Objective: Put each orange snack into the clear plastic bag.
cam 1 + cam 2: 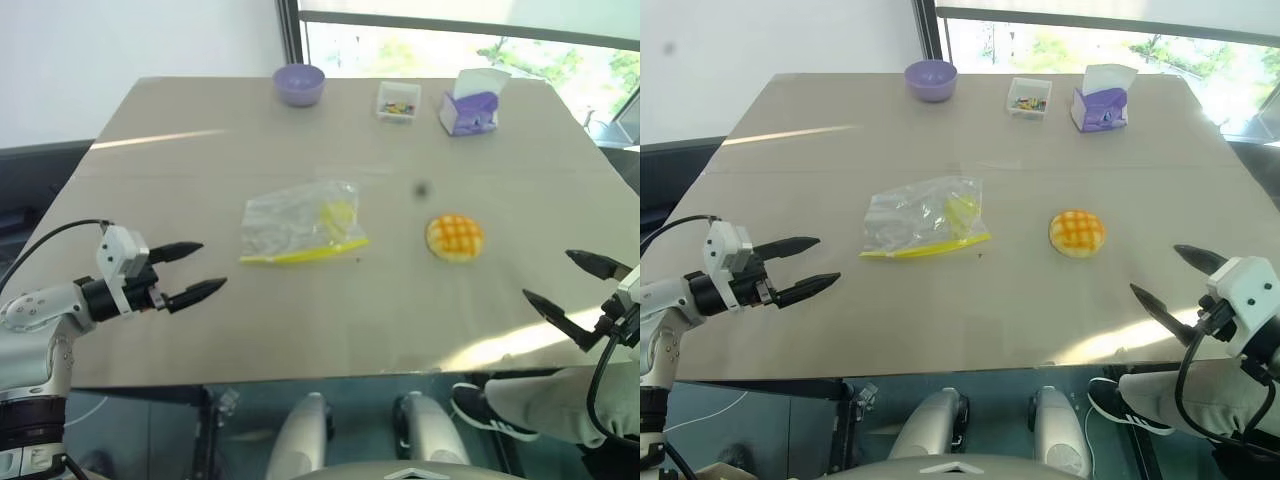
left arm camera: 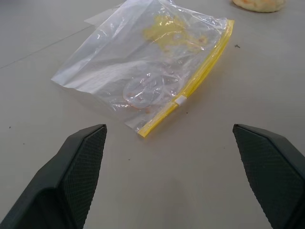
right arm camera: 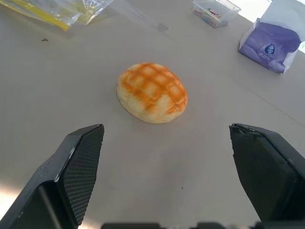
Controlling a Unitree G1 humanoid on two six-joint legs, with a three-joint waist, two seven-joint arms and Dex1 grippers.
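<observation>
- Just right of the bag (image 1: 302, 225), the snack (image 1: 455, 238) was seen lying loose on the table (image 1: 300, 130).
- Both the left gripper (image 1: 195, 270) and the right gripper (image 1: 570, 280) were spread wide, empty.
- Judged next: the snack was to be grasped.

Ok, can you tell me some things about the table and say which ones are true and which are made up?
1. The orange snack is inside the clear plastic bag. False: it lies on the table beside the bag.
2. Both grippers are open. True: the left gripper and right gripper hold nothing.
3. The purple bowl is tipped over. False: it stands upright at the far edge.
4. The bag has a yellow strip along one edge. True.
</observation>
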